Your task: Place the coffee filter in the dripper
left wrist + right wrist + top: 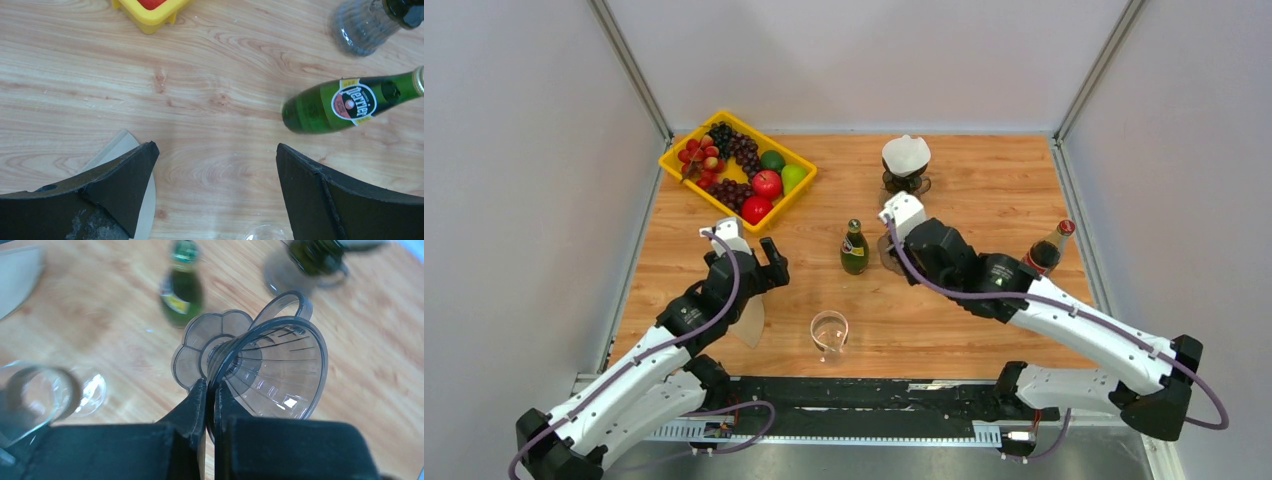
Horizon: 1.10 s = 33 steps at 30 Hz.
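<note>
At the right gripper (210, 390): pinched tight on the near rim of the clear dripper (280, 360), one finger inside the cone and one outside, only the thin wall between them. Looking down into the ribbed cone, with its loop handle on the far side and its flower-shaped base beyond. Lifted clear of the table (984, 190). Past the dripper in the wrist view, a green bottle (182, 285), blurred; to the near left, a drinking glass (35, 395). At the left gripper (215, 150): spread fully wide, gripping nothing, hanging over bare wood. Beneath the finger on that view's left side, partly hidden, the coffee filter (117, 147): beige, lying flat on the table, not in the dripper. In the top view, the same filter beside the left forearm, left of the glass and well apart from the dripper. Further out: the green bottle standing upright between the two grippers; a dark bottle with a red cap (1046, 252) behind the right arm, near the table's right edge; a yellow tray (150, 17) of fruit at the far left; a white filter stack (906, 152) perched on a dark holder (906, 184) at the far middle.
</note>
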### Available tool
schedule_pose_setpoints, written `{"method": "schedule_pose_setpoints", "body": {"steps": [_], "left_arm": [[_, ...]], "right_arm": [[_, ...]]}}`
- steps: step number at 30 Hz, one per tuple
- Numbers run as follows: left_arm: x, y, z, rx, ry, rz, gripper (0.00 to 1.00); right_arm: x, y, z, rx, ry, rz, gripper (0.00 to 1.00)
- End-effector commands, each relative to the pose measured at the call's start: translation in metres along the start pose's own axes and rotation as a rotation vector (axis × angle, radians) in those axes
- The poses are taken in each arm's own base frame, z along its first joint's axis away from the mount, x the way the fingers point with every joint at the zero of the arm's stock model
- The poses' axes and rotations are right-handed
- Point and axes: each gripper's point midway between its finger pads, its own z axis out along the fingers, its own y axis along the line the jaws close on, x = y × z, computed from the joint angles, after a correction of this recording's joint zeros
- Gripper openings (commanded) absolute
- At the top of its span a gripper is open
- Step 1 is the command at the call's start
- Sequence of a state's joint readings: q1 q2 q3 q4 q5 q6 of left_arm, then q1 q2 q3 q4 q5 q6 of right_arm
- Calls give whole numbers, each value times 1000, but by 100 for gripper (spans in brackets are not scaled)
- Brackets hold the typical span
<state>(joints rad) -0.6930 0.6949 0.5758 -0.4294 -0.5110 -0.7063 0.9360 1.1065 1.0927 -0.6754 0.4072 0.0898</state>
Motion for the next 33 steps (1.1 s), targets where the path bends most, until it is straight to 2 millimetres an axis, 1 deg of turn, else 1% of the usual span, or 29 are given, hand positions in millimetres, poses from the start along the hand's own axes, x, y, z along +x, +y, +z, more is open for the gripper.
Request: {"method": "schedule_pose_setpoints", "body": {"steps": [1, 3, 5, 8, 10, 11, 14, 17, 23, 27, 33], "left_arm": [[-5, -2, 3, 21, 7, -87, 100], [-2, 4, 3, -3, 31, -102, 100], [2, 11, 2, -27, 46, -112, 100], [3, 18, 1, -56, 44, -131, 100], [5, 22, 1, -72, 45, -137, 100], [6, 23, 0, -76, 47, -137, 100], [8, 27, 0, -95, 50, -141, 100], [10, 31, 0, -108, 54, -141, 100], [11, 36, -2, -126, 46, -146, 100], [10, 38, -3, -128, 39, -151, 100], [9, 39, -5, -130, 32, -155, 100]], "right_arm": [[-38, 53, -36, -193, -149, -306, 0], [-36, 83, -49, -274, -184, -459, 0], [-29, 114, -59, -353, -208, -606, 0], [-19, 150, -68, -464, -225, -760, 0], [-15, 168, -68, -527, -225, -834, 0], [-16, 173, -70, -541, -235, -856, 0], [-9, 190, -71, -599, -227, -938, 0], [-1, 201, -74, -654, -207, -984, 0], [15, 211, -73, -706, -162, -1026, 0], [23, 210, -67, -689, -126, -1044, 1], [24, 208, -61, -655, -113, -1048, 5]]}}
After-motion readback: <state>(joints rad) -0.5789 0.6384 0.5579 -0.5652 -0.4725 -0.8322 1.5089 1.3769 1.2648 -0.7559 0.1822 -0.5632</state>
